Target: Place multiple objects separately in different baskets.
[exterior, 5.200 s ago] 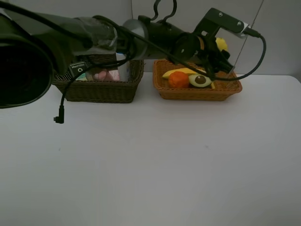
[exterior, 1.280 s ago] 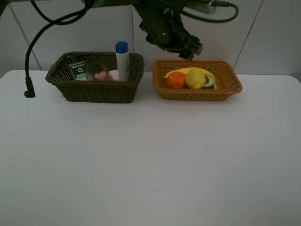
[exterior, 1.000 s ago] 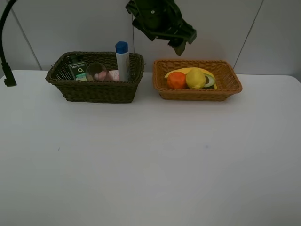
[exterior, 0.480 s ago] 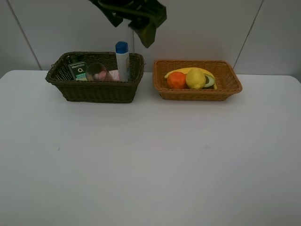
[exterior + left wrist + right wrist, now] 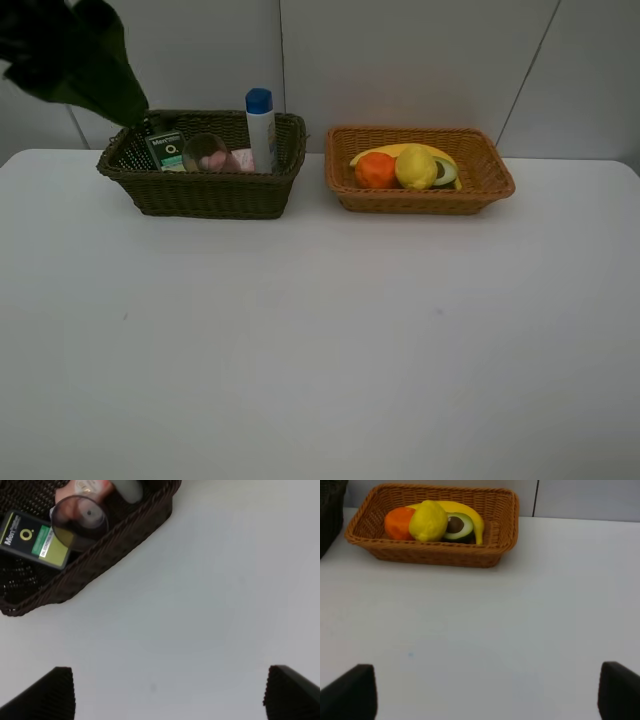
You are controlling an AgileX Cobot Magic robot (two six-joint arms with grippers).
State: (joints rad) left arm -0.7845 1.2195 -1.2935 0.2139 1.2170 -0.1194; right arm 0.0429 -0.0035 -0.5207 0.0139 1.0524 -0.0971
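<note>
Little risk is judged to remain, save the tall blue-capped bottle (image 5: 260, 128) being tipped if the left arm (image 5: 75, 60), blurred above the dark basket (image 5: 205, 195), clips it. Both the left gripper (image 5: 167, 692) and right gripper (image 5: 487, 690) are seen spread wide and empty. The bottle, tumbler (image 5: 203, 152) and green pump bottle (image 5: 163, 150) are held in the dark basket, and the orange (image 5: 376, 169), lemon (image 5: 416, 167), avocado (image 5: 443, 171) and banana (image 5: 400, 151) in the tan basket (image 5: 420, 200), both at the table's (image 5: 320, 340) far edge

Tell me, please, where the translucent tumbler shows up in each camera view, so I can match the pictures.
Exterior high: the tumbler lies in the dark basket, beside the blue-capped bottle.
Left wrist: the tumbler, mouth toward the camera, next to the green-labelled bottle.
Right wrist: not in it.
Shared landmark: the green-labelled bottle beside the tumbler.
</note>
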